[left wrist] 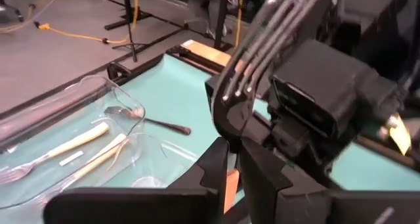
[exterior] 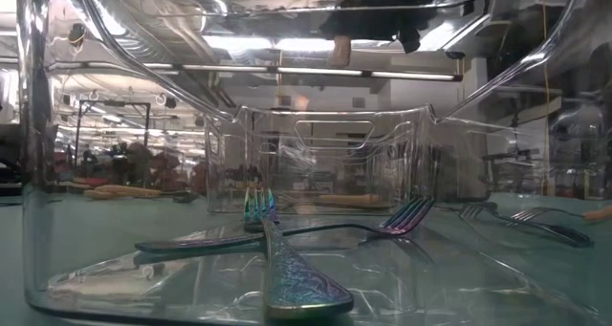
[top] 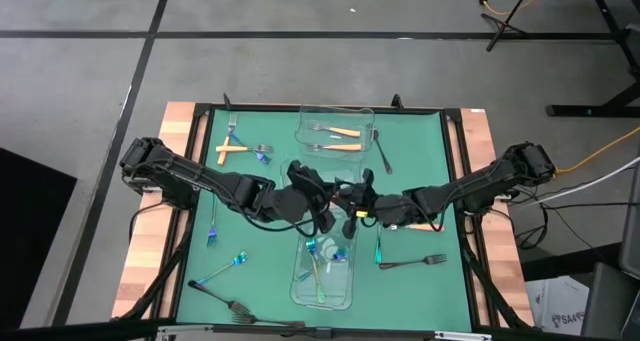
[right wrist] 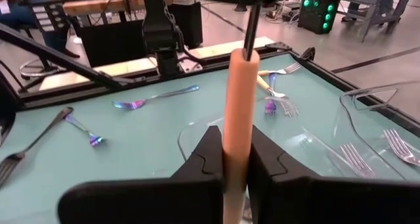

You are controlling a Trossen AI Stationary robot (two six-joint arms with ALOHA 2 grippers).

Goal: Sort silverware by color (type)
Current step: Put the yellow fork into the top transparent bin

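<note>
Your near container [top: 297, 287], at the middle of the mat's [top: 440, 181] near edge, holds only teal forks [exterior: 298, 280], lying crossed on its floor. Beside it, toward the near left corner, lie two dark forks [top: 228, 303] and a loose teal fork [top: 226, 268]. Another dark fork [top: 416, 262] lies toward the right edge.

Above mid-mat your two grippers meet. The right gripper [right wrist: 237, 145] is clamped on the orange handle of a raised fork [right wrist: 240, 99]. The left gripper [left wrist: 233, 163] sits right against the same fork, but you cannot tell whether it grips it.

The far container [top: 336, 109], at the middle of the far edge, holds two orange forks [top: 340, 132] side by side. To its left, near the far left corner, two more orange-handled forks [top: 234, 147] lie crossed on the mat.
</note>
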